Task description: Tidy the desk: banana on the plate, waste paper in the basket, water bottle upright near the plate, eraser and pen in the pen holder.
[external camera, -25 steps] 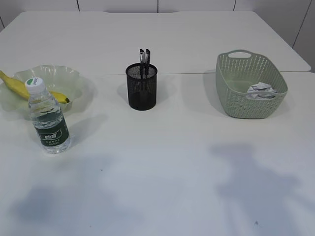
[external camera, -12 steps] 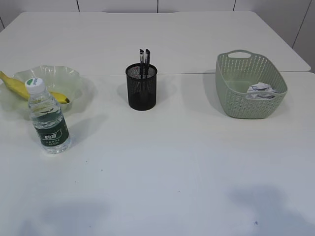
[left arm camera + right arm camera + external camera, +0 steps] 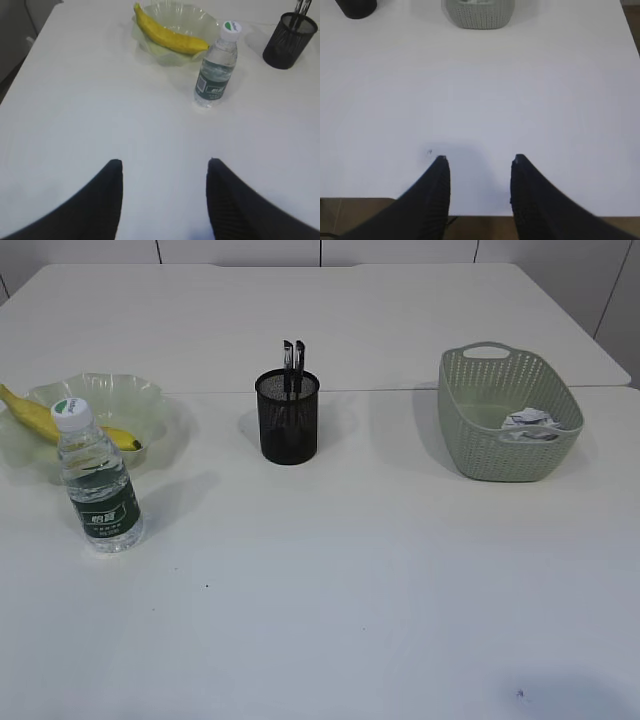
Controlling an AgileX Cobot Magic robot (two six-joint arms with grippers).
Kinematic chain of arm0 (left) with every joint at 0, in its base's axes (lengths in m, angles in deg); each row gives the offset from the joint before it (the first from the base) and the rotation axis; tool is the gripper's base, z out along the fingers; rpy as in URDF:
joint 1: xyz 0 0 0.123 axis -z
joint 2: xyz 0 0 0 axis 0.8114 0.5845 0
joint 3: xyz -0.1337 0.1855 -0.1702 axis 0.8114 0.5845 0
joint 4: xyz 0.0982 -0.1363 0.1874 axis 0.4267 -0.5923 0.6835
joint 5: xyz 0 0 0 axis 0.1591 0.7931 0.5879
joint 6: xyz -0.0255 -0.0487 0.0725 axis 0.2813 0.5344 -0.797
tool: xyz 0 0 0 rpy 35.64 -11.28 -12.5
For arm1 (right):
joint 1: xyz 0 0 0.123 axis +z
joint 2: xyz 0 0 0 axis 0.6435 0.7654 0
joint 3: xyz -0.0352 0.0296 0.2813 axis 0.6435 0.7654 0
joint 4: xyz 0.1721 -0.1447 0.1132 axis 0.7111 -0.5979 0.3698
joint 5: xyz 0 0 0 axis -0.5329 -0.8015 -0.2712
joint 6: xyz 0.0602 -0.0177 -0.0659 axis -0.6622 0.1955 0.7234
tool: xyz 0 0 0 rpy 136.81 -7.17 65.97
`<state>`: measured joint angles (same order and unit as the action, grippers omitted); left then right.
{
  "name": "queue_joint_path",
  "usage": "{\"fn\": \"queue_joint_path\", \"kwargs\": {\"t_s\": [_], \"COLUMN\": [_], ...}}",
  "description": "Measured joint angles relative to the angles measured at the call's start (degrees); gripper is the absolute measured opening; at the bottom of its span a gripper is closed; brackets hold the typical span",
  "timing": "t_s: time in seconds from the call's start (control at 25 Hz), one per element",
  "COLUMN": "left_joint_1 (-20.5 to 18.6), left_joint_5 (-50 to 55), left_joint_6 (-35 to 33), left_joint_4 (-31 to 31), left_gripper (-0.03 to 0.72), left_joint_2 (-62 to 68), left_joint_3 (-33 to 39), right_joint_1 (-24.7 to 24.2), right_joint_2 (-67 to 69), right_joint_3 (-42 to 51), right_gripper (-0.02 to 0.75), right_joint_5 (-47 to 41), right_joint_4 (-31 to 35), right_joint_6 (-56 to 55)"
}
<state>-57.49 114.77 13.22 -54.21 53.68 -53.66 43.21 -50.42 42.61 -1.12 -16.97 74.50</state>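
The banana lies on the pale green plate at the left; both show in the left wrist view, banana and plate. The water bottle stands upright in front of the plate, and shows in the left wrist view. The black mesh pen holder holds pens; the eraser is not visible. Crumpled waste paper lies in the green basket. My left gripper is open and empty above bare table. My right gripper is open and empty over the table's front edge.
The white table has a seam running across behind the holder. Its front edge shows in the right wrist view. The basket and pen holder sit at the top of that view.
The arm shadows on the front of the table have shrunk toward the near edge and nearly gone. The objects have not moved.
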Motion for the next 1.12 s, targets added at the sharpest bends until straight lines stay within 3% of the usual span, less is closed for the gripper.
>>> {"fn": "queue_joint_path", "kwargs": {"t_s": [0.28,0.64,1.12], "left_joint_1": [0.0,0.0,0.0], "left_joint_5": [0.0,0.0,0.0], "left_joint_6": [-0.6,-0.8,-0.9], "left_joint_4": [-0.4,-0.9,-0.9], "left_gripper": [0.372,0.37,0.372], "left_joint_2": [-4.7,-8.9,-8.9], "left_joint_3": [0.1,5.7,12.6], "right_joint_1": [0.0,0.0,0.0], "right_joint_2": [-8.2,-20.9,-23.4], "right_joint_3": [0.0,0.0,4.4], "right_gripper": [0.307,0.307,0.321], "right_joint_5": [-0.4,-0.7,-0.8], "right_joint_4": [0.0,0.0,3.7], "right_joint_6": [-0.2,-0.3,-0.3]}}
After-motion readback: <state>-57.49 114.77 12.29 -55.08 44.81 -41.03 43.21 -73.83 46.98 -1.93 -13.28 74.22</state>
